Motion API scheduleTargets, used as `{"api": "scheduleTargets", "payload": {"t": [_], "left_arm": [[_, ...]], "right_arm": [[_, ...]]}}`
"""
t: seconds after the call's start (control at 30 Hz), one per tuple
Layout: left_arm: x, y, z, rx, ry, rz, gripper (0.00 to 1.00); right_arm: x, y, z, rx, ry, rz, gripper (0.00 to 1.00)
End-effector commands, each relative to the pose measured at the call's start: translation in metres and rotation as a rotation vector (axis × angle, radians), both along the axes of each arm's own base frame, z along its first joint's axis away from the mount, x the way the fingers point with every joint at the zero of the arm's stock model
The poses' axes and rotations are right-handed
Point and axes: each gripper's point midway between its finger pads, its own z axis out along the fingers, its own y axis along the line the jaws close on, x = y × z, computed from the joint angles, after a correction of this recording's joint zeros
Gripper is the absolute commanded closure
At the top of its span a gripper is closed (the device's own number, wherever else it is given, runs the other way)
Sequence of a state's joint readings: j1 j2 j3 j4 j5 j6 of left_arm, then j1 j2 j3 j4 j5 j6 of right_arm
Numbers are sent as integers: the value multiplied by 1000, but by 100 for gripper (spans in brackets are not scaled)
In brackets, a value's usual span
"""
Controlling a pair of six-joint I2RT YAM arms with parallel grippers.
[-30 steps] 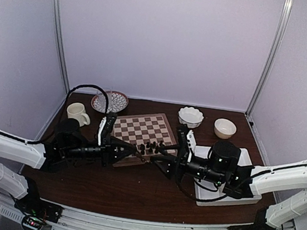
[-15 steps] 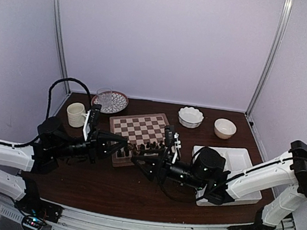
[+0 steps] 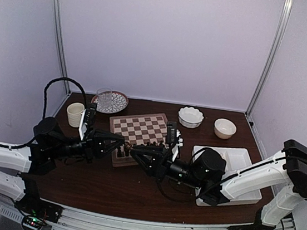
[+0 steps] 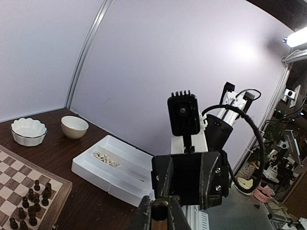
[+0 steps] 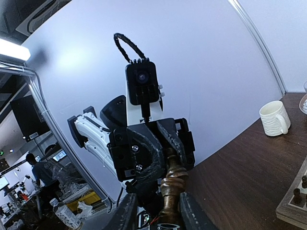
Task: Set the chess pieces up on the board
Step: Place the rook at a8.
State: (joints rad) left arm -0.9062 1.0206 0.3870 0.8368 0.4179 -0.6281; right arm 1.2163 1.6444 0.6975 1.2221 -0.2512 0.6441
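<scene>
We see both arms meet over the near edge of the board (image 3: pixel 141 126), tips facing each other. The left end effector (image 3: pixel 120 148) is pressed together on a dark brown chess piece (image 5: pixel 172 184). In its own cam the fingers (image 4: pixel 144 216) pinch one end of it at frame bottom. The right end effector (image 3: pixel 135 156) has one finger each side of the same piece, w/ a gap showing on one side. We can't tell whether they bear on it. So the piece spans btw. the 2 end effectors, over the board's near edge. How high above the board we can't judge. Other dark pieces (image 4: pixel 34 197) stand bunched on the board's near squares, toward the corner closest to the white divided tray (image 3: pixel 243 160). The tray sits right of the board, apart from it, & small pale pieces (image 4: pixel 106 158) lie in one of its compartments. Behind the board to the right are a scalloped white bowl (image 3: pixel 190 117) & a plain cream bowl (image 3: pixel 225 128). Left of the board is a cream mug (image 3: pixel 75 114). Behind-left of the board is a clear glass (image 3: pixel 104 98) on a patterned plate (image 3: pixel 118 103). All sit on the dark wood worktop (image 3: pixel 105 185).
</scene>
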Motion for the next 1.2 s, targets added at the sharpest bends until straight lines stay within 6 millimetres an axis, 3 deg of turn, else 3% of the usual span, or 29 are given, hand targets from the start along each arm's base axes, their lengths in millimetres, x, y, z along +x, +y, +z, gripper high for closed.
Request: {"api": "scheduleTargets", "payload": {"t": [0.0,0.2,0.3,0.33,0.4,0.53,0.77,0.9,1.0,1.17], "left_arm": [[-1,2,7,-28,-22,8,100],[0,3,6,-24,-28,15,100],[0,3,7,-21,-31,19,100],[0,4,6,-21,-33,21,100],[-1,4,7,-20,-35,19,100],[0,4,6,-19,-35,20,100],[0,5,7,-21,-37,24,100],[-1,4,7,-21,-37,18,100],[-1,4,7,-19,-35,18,100],[0,5,6,-17,-38,31,100]], "right_arm": [[-4,3,18,46,-25,17,72],[-2,3,14,43,-14,6,88],[4,3,8,1,8,-26,90],[7,3,5,-19,15,-41,87],[10,2,1,-36,23,-63,71],[11,2,0,-35,30,-64,65],[11,3,0,-19,35,-59,84],[8,1,6,6,21,-43,86],[5,0,10,24,12,-31,94],[11,-5,7,4,26,-70,94]]}}
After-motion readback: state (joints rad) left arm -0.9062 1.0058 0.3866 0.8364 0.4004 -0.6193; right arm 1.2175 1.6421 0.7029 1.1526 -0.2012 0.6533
